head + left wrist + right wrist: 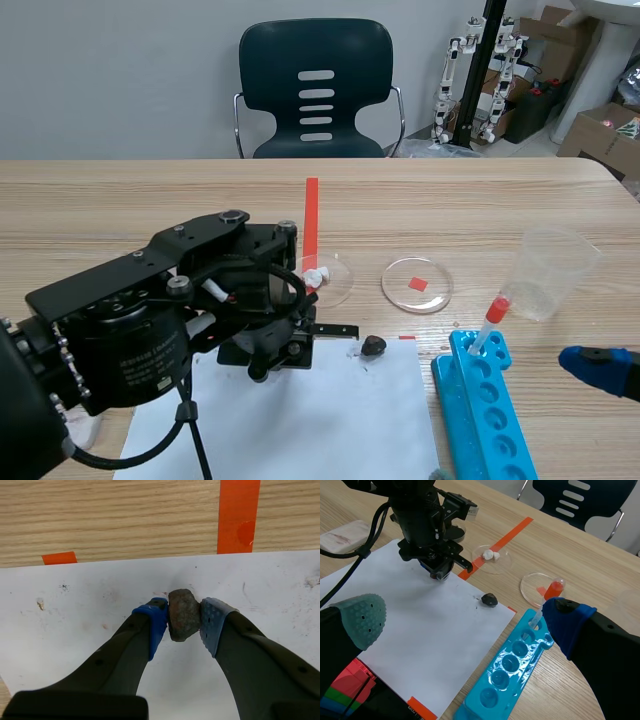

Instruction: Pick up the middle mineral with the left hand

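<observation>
**Worktop: mineral in the pinch, lift to come**

Pale wood runs back to a dark chair. Across the near side the left arm bends down over a white sheet, and a blue rack lies just beside the sheet on the right arm's side.

The left jaws are closed on the mineral. Their two blue pads press its opposite flanks at about its widest part, near the sheet's far edge. From the wrist view alone I cannot tell whether it rests on the paper or hangs just clear of it. The right jaws stand wide apart with nothing in them, parked near the rack. A second stone lies on the sheet, apart from the grasp.

The grip looks centred, so the step in hand is probably the lift. Keep the squeeze even and rise straight up without twisting, because a lumpy stone held only at the pad tips may pivot or drop. Starting slowly would show a slip early and avoid dragging the sheet.
</observation>
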Tool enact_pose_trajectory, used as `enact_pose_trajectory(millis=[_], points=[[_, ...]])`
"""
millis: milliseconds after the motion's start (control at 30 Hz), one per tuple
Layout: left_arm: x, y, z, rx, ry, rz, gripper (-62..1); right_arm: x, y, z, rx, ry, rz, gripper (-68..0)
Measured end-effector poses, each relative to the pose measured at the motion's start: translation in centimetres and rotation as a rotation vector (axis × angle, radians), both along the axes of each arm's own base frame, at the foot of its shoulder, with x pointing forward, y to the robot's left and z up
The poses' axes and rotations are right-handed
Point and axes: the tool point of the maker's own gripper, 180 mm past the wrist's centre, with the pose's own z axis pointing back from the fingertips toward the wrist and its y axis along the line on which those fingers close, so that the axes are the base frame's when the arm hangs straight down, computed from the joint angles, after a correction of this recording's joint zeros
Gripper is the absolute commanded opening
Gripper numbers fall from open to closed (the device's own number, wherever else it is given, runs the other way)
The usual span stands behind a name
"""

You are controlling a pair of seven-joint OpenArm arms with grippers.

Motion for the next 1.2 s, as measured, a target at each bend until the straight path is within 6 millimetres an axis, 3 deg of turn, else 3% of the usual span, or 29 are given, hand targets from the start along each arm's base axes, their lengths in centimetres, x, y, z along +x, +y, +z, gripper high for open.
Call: enact_pose_trajectory(millis=[267,567,733,867,1000,1200], points=[[1.6,1.6,4.5,-0.087,-0.247,0.044,-47.9,0.0,0.0,0.0,0.0,0.0,0.0,0.4],[0.5,8.9,8.8,-0.029,-0.511,0.101,-47.9,0.0,0.0,0.0,0.0,0.0,0.0,0.4],[0.8,10.9,12.5,-0.041,-0.701,-0.011,-47.9,0.0,0.0,0.0,0.0,0.0,0.0,0.4],[-0.2,10.5,14.8,-0.098,-0.821,-0.118,-47.9,0.0,0.0,0.0,0.0,0.0,-0.001,0.4],[-2.2,8.9,17.3,-0.189,-0.942,-0.242,-47.9,0.0,0.0,0.0,0.0,0.0,0.0,0.4],[-6.3,5.6,18.6,-0.258,-1.036,-0.492,-47.9,0.0,0.0,0.0,0.0,0.0,0.0,0.4]])
